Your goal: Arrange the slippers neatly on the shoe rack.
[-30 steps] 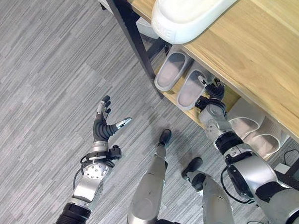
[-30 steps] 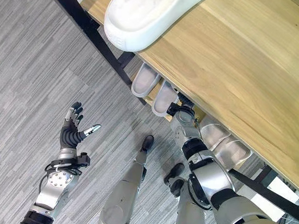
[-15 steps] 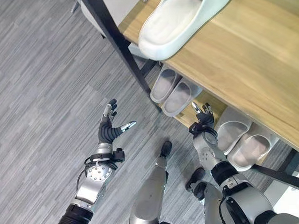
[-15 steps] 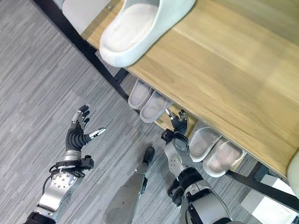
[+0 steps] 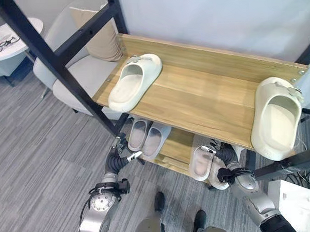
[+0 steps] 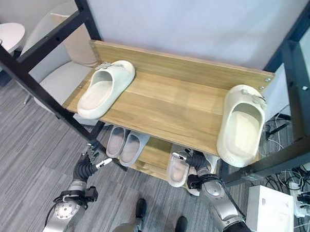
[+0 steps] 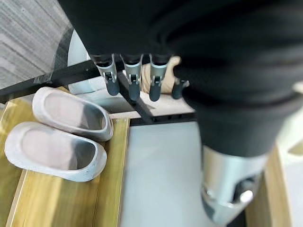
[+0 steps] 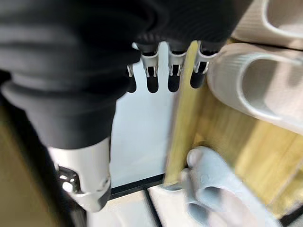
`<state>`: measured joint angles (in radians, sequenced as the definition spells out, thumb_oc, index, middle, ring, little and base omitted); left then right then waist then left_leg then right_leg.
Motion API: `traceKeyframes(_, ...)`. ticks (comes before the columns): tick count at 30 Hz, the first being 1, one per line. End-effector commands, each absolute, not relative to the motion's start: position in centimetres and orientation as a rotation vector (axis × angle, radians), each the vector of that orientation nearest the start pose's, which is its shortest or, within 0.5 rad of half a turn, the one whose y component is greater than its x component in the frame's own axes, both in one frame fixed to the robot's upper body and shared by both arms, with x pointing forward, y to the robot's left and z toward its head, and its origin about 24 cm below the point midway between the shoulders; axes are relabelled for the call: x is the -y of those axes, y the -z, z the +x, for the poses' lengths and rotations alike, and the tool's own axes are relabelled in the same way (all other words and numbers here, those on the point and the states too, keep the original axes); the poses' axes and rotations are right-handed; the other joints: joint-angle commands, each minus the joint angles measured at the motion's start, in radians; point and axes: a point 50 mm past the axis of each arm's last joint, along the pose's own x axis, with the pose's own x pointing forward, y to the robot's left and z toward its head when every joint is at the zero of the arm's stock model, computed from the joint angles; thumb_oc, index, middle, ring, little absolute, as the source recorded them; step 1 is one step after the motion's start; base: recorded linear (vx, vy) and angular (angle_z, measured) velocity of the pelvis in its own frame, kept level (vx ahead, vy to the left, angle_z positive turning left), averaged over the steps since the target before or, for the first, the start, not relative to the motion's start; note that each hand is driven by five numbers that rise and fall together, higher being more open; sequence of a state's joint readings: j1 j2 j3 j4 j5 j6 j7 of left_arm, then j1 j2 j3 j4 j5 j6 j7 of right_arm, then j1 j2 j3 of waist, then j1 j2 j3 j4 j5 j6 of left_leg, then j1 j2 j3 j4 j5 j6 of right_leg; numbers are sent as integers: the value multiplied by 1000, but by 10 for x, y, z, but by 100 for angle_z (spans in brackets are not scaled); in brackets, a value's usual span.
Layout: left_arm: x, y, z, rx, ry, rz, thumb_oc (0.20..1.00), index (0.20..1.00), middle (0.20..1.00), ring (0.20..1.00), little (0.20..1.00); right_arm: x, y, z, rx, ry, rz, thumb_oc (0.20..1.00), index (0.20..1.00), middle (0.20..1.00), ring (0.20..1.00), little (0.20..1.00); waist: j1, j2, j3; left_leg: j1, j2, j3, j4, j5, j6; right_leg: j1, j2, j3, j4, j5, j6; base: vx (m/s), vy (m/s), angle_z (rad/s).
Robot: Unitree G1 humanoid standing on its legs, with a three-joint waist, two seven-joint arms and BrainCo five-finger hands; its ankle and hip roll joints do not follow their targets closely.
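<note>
- Shoe rack (image 5: 206,101): two wooden shelves in a black frame, seen from above.
- Top shelf: two cream slippers are set well apart. One cream slipper (image 5: 134,81) lies at the left end, angled. The other cream slipper (image 5: 276,117) sits at the right end, its heel overhanging the front edge. As a pair they are judged not yet tidy.
- Lower shelf: a grey pair (image 5: 147,137) is laid side by side, touching, on the left. Another grey pair (image 5: 204,162) lies on the right, likewise side by side, so these are judged already arranged.
- Left hand (image 5: 119,154) is held low before the rack's left front post, near the left grey pair. Its fingers are straight and spread, and nothing is gripped.
- Right hand (image 6: 197,163) is held at the lower shelf's front edge, just beside the right grey pair. In the right wrist view its fingers (image 8: 152,78) are extended, and nothing is held.
- An armchair (image 5: 78,73) with a cushion stands behind the rack's left side.
</note>
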<state>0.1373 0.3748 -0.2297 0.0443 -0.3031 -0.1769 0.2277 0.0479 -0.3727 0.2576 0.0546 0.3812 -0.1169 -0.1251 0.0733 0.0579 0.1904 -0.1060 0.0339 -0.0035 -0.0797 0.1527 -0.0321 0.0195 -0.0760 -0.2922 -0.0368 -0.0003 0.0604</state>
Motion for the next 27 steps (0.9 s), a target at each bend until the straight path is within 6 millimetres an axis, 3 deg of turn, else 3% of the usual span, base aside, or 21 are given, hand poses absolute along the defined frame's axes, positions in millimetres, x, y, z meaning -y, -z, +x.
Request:
traceKeyframes(1, -192, -24, 223, -10, -11, 98, 1000, 1000, 1000, 1000, 1000, 174, -39, 234, 36, -132, -51, 1000, 1000, 1000, 1000, 1000, -26, -37, -10, 54, 22, 13, -8, -114, -38, 28, -77, 8, -29, -26, 77, 30, 1, -28)
traceKeyframes(10, -186, -10, 207, -114, 245, 180, 1000, 1000, 1000, 1000, 1000, 206, -8, 189, -150, -119, -54, 1000, 1000, 1000, 1000, 1000, -95, -25, -36, 81, 33, 56, -8, -131, -34, 27, -64, 64, -48, -17, 78, 17, 3, -21)
traceKeyframes(15, -179, -12, 206, -143, 487, 323, 1000, 1000, 1000, 1000, 1000, 221, 5, 180, -245, -122, -113, 1000, 1000, 1000, 1000, 1000, -131, -17, -47, 89, 39, 85, -8, -141, -36, 12, -60, 96, -46, -9, 83, 23, 2, -21)
traceKeyframes(20, -149, -53, 215, 15, 739, 314, 1000, 1000, 1000, 1000, 1000, 227, 6, 179, -273, -169, -157, 1000, 1000, 1000, 1000, 1000, -163, -10, -60, 94, 41, 108, -8, -150, -38, -5, -61, 121, -48, 3, 90, 21, 2, -17)
traceKeyframes(21, -149, -53, 215, 15, 739, 313, 1000, 1000, 1000, 1000, 1000, 227, 6, 179, -273, -168, -157, 1000, 1000, 1000, 1000, 1000, -162, -10, -60, 94, 41, 108, -8, -150, -38, -5, -61, 121, -47, 3, 90, 10, -3, -14)
traceKeyframes(22, -143, -64, 216, 56, 779, 286, 1000, 1000, 1000, 1000, 1000, 227, 7, 179, -277, -175, -162, 1000, 1000, 1000, 1000, 1000, -166, -10, -62, 95, 42, 112, -8, -151, -38, -9, -61, 127, -48, 5, 92, 10, -10, -16)
traceKeyframes(23, -127, -88, 219, 138, 872, 188, 1000, 1000, 1000, 1000, 1000, 226, 9, 180, -293, -187, -164, 1000, 1000, 1000, 1000, 1000, -174, -9, -66, 94, 42, 117, -8, -153, -38, -12, -60, 132, -50, 7, 94, 10, -10, -17)
traceKeyframes(25, -121, -99, 220, 175, 903, 152, 1000, 1000, 1000, 1000, 1000, 225, 10, 182, -291, -189, -169, 1000, 1000, 1000, 1000, 1000, -175, -9, -66, 95, 42, 121, -8, -153, -38, -14, -59, 135, -50, 8, 93, 6, -11, -10)
traceKeyframes(27, -107, -129, 222, 295, 974, 54, 1000, 1000, 1000, 1000, 1000, 220, 11, 185, -287, -201, -178, 1000, 1000, 1000, 1000, 1000, -181, -10, -70, 98, 42, 123, -8, -155, -38, -13, -58, 141, -51, 5, 91, 14, -31, -9)
